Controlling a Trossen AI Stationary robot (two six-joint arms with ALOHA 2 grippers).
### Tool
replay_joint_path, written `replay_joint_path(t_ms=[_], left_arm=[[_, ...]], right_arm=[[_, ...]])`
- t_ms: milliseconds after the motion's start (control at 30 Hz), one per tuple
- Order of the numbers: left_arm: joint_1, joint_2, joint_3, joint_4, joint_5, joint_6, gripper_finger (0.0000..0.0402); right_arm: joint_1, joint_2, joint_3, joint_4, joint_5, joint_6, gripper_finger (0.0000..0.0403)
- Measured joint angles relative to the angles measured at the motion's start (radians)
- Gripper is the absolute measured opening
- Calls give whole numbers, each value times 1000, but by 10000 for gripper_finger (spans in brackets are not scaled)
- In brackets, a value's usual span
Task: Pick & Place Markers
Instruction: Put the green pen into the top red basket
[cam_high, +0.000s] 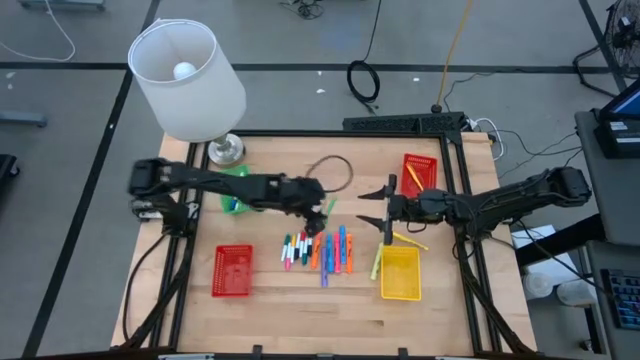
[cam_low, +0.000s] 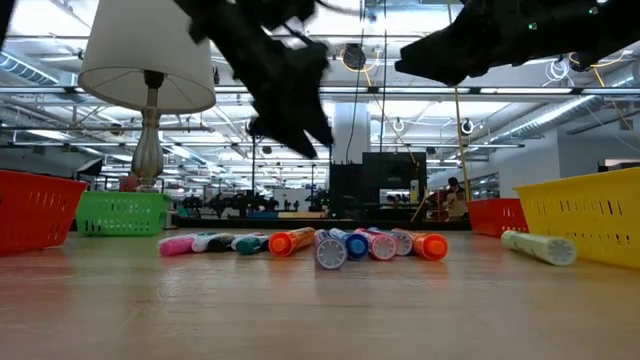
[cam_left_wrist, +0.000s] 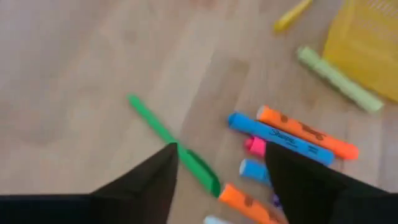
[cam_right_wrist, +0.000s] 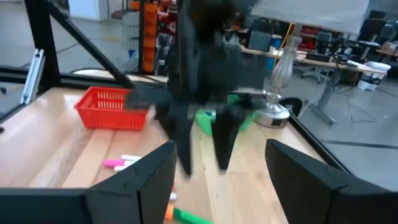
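Observation:
Several markers (cam_high: 320, 250) lie side by side on the wooden table between the baskets, and in the low view the markers (cam_low: 320, 244) show end-on. A thin green marker (cam_left_wrist: 177, 152) lies apart, flat on the wood. My left gripper (cam_left_wrist: 217, 183) hovers open above it, one finger on either side, without touching; in the low view the left gripper (cam_low: 290, 105) is well clear of the table. My right gripper (cam_high: 375, 208) hangs open in the air beside the left gripper (cam_high: 320, 220), toward the table's right. A pale green highlighter (cam_high: 377, 263) and a yellow marker (cam_high: 408, 240) lie beside the yellow basket.
A yellow basket (cam_high: 400, 273) sits near the right, a red basket (cam_high: 232, 270) near the left, another red basket (cam_high: 420, 172) at the far right, and a green basket (cam_high: 235, 192) partly under the left arm. A white lamp (cam_high: 190, 80) stands at the far left corner.

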Motion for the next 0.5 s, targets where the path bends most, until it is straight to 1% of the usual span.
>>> replay_joint_path(t_ms=[33,100,233,267,400,500], left_arm=[[3,46,32,-40,22,-15,268],[12,130,100,-132,30,-27,295],[46,269,227,-256,-21,-63,323],[57,297,252,-266,-23,-70,326],[86,364,320,-266,30,-91,324],[93,387,335,-268,12,-93,312]], right_arm=[[0,-5,0,-4,1,2,237],[0,-25,1,-43,0,3,237],[0,-49,1,-86,0,12,237],[0,-56,0,-97,0,13,237],[0,-65,0,-105,-3,15,237],[0,-67,1,-105,-3,15,238]])
